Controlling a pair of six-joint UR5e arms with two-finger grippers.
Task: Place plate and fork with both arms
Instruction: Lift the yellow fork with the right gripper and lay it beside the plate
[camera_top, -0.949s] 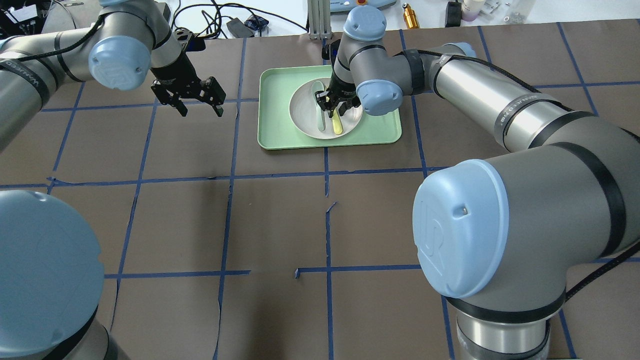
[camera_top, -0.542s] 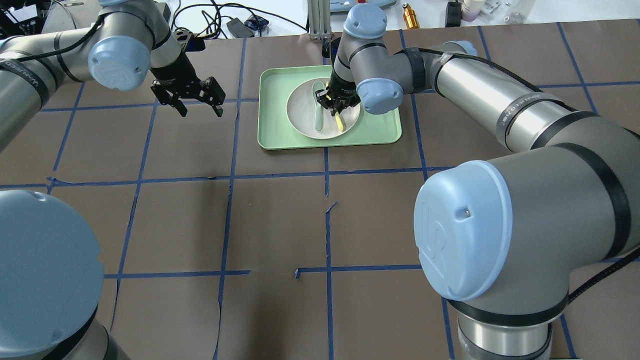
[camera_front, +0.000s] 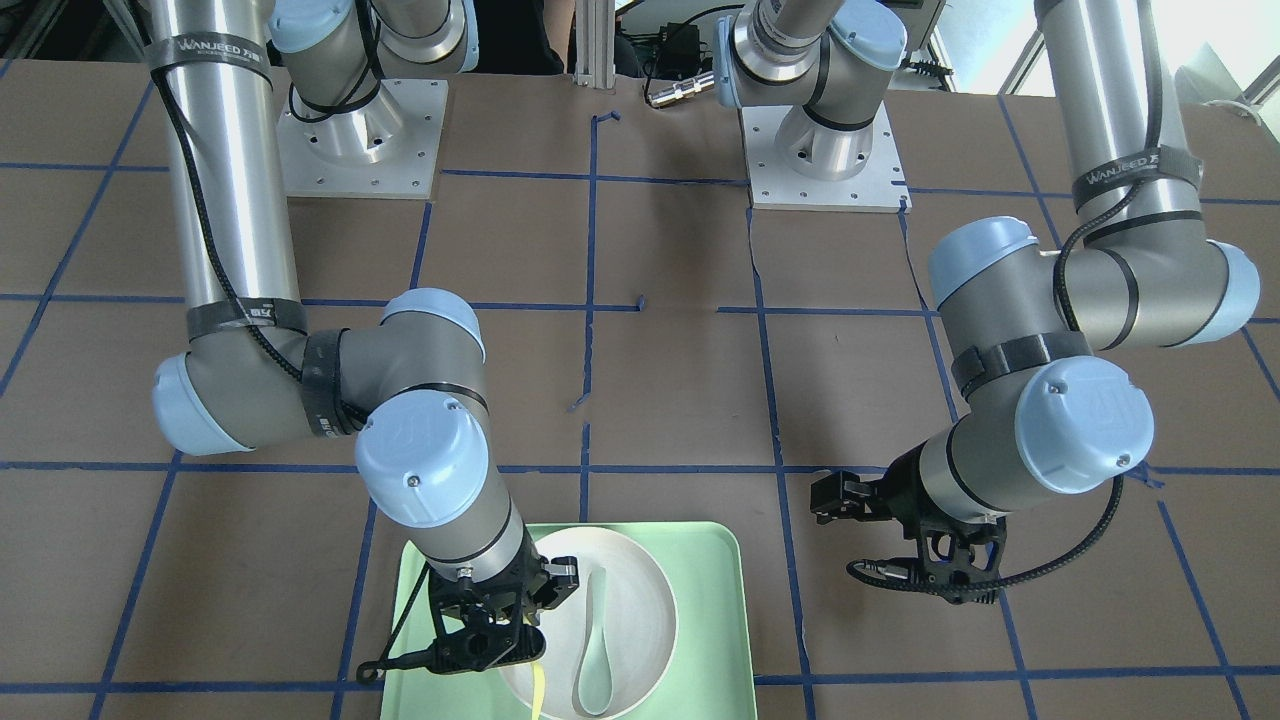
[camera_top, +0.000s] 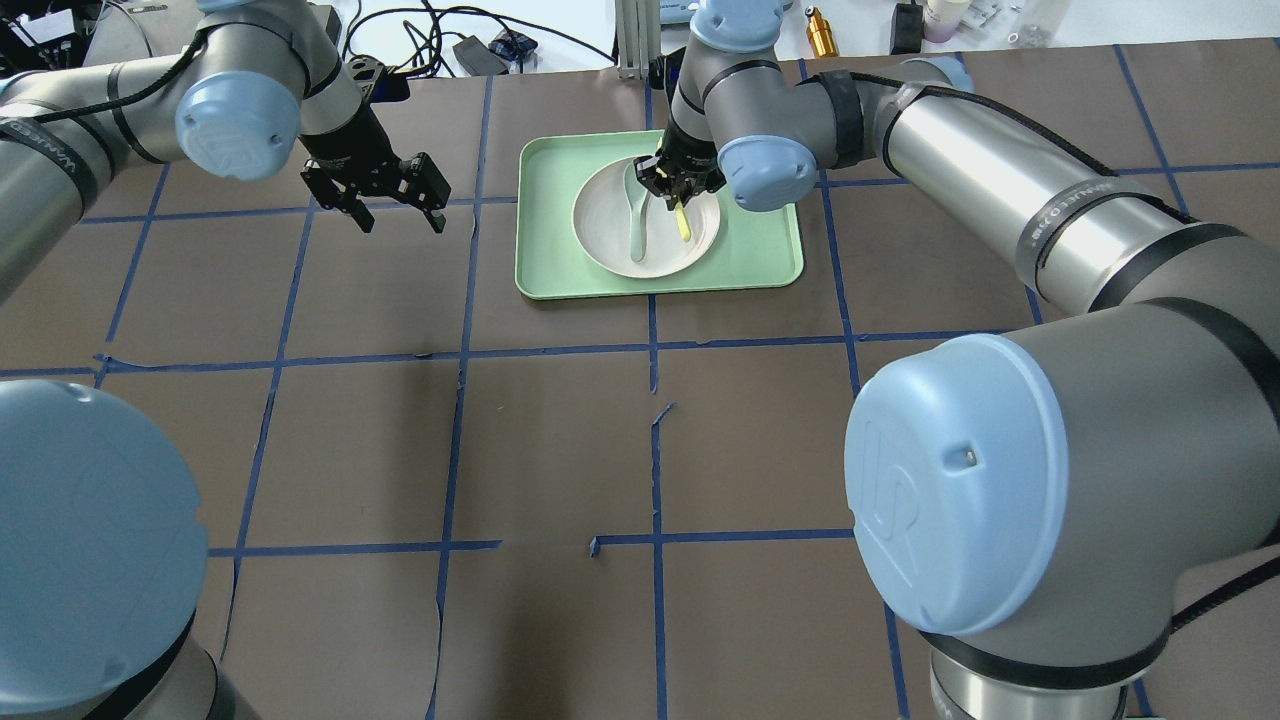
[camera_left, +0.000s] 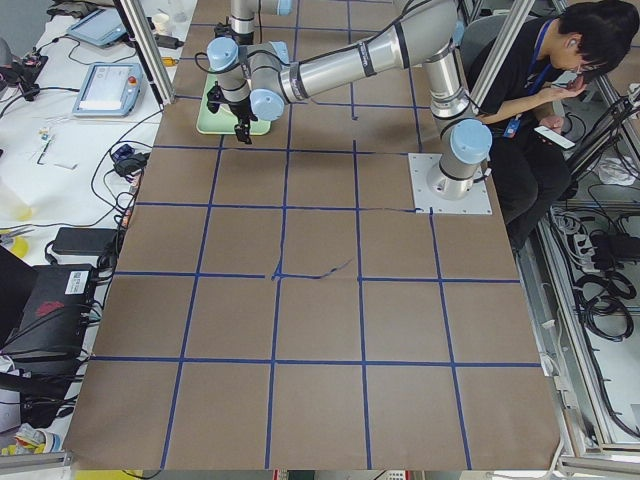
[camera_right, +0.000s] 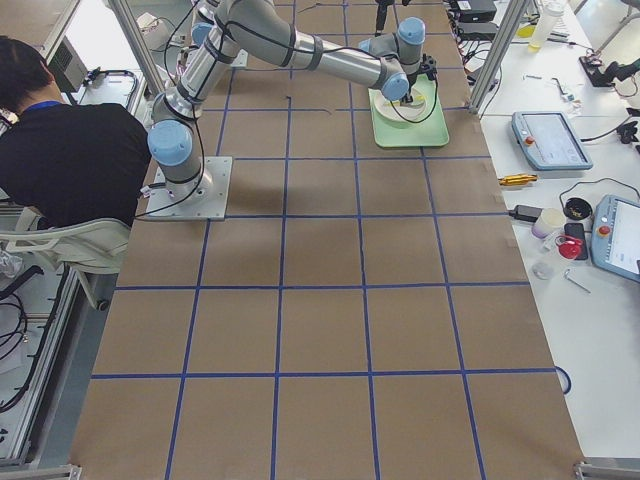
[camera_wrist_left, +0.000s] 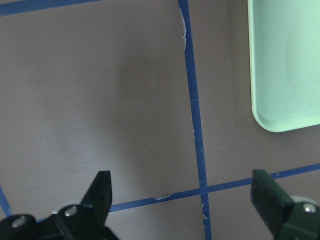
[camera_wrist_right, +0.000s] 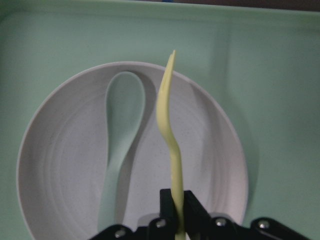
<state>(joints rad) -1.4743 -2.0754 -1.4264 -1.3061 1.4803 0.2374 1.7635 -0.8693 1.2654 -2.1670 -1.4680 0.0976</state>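
Observation:
The off-white plate (camera_top: 603, 225) sits in the mint-green tray (camera_top: 548, 240). My right gripper (camera_top: 672, 190) is shut on the pale-yellow fork (camera_top: 681, 222) and holds it a little above the plate. In the right wrist view the fork (camera_wrist_right: 170, 130) sticks out from the shut gripper (camera_wrist_right: 176, 200) over the plate (camera_wrist_right: 65, 165), tines at the far end. In the front view the fork (camera_front: 537, 692) hangs below the gripper. My left gripper (camera_top: 402, 222) is open and empty, hovering over the table left of the tray, and shows open in its wrist view (camera_wrist_left: 182, 185).
A pale grey-green spoon (camera_top: 637, 225) lies in the plate beside the fork, as the right wrist view (camera_wrist_right: 120, 130) shows. The tray's corner (camera_wrist_left: 285, 75) is at the left wrist view's right. Cables and small items line the table's far edge.
My right gripper has closed on the fork and lifted it off the plate, moving slightly toward the far side. The left arm has not moved.

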